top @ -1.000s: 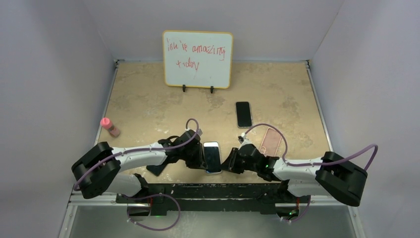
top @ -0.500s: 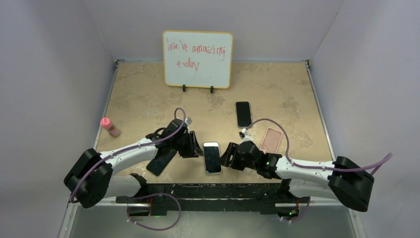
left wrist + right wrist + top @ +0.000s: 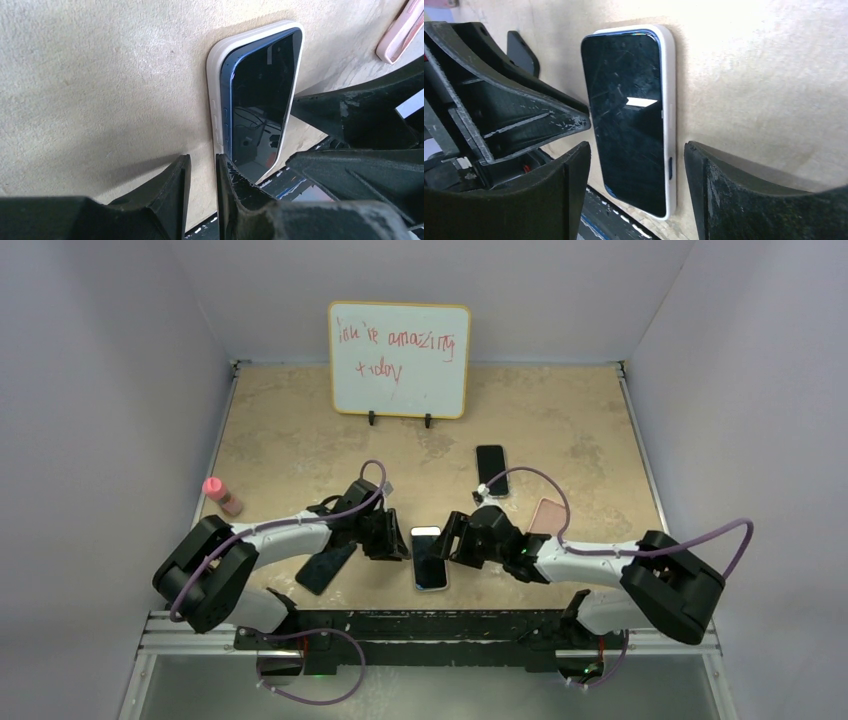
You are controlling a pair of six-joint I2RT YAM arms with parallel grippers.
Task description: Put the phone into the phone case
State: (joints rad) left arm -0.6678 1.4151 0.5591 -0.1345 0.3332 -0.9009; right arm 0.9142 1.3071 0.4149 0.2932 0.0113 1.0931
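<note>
The phone [image 3: 430,558], dark screen with a blue edge, lies in a white case [image 3: 214,75] on the table near the front edge. In the left wrist view its left side [image 3: 226,115] stands a little proud of the case wall. My left gripper [image 3: 397,542] is at the phone's left edge, its jaws [image 3: 202,167] almost closed with nothing between them. My right gripper [image 3: 450,540] is open at the phone's right side. Its fingers [image 3: 574,175] straddle the phone's near end [image 3: 634,160] without touching it.
A second black phone [image 3: 491,470] lies further back. A pink case [image 3: 545,515] is partly behind my right arm. A dark case [image 3: 325,568] lies under my left arm. A pink bottle [image 3: 222,496] stands at the left, and a whiteboard [image 3: 400,358] at the back.
My left gripper has moved forward along the phone's left edge. My right gripper has moved forward at the phone's right side. The phone has hardly moved.
</note>
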